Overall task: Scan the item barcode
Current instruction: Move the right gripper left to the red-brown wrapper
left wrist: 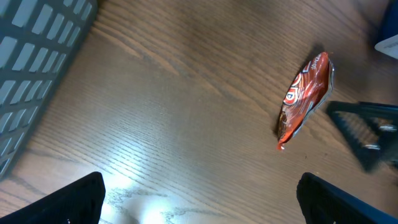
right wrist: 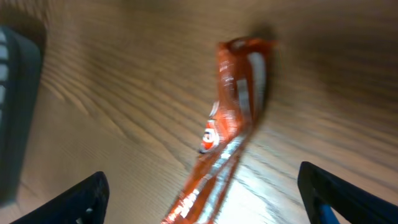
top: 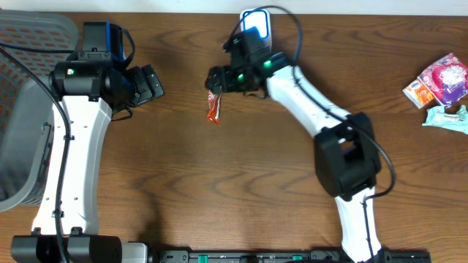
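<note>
One orange snack packet (top: 213, 108) lay flat on the wooden surface (top: 219, 190), and nothing had been lifted yet. The step in hand looked like the approach for the pick-up. The right gripper (top: 213, 82) hung just above the packet's upper end with its jaws spread wide. In the wrist view its fingers (right wrist: 78, 196) stood to either side of the packet without touching it. The left gripper (top: 155, 84) waited well to the left of the packet, also wide open and empty. A white-and-blue device (top: 256, 23), probably the scanner, sat beyond the packet near the far edge. A grey basket (top: 22, 44) stood farther left than the left gripper.

The next move probably called for lowering the right gripper and closing across the packet's narrow width. The code would then have to be turned toward the device. Where the barcode sat could not be told from these views.

The packet was long and thin, slightly bowed, made of glossy crinkled foil with pinched, sealed ends. Such film would likely crumple and slip under a light pinch. The surface was smooth, dark-grained wood that caught glare. The basket was a rigid plastic lattice.
</note>
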You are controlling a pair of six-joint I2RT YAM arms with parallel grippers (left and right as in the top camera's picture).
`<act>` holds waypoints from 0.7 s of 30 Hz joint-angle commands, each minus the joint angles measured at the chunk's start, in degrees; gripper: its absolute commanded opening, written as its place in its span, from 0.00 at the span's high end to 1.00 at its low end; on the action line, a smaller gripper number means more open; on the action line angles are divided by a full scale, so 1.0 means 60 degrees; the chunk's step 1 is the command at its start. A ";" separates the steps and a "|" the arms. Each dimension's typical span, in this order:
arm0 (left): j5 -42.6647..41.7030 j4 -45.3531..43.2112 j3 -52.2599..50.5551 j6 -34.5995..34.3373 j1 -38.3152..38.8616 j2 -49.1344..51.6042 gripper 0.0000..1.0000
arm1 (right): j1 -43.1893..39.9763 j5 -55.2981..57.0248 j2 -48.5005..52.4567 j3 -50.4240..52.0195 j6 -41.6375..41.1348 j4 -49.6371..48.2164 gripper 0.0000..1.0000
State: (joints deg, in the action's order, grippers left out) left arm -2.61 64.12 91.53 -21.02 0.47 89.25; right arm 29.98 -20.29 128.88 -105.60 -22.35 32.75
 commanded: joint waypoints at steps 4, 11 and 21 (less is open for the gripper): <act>0.0087 0.0026 0.0080 -0.0047 -0.0015 -0.0106 0.02 | 0.0783 0.2364 0.0353 -0.0004 -0.0310 -0.0066 0.10; 0.0087 0.0026 0.0080 -0.0047 -0.0015 -0.0106 0.02 | 0.1107 0.3490 0.0437 -0.0004 -0.0313 -0.0022 0.15; 0.0087 0.0026 0.0080 -0.0047 -0.0015 -0.0106 0.02 | 0.1147 0.3574 0.1118 -0.0004 -0.0310 -0.0171 0.18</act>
State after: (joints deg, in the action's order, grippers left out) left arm -2.61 64.12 91.53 -21.02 0.49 89.25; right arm 36.58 -0.25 132.64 -105.60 -23.83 31.81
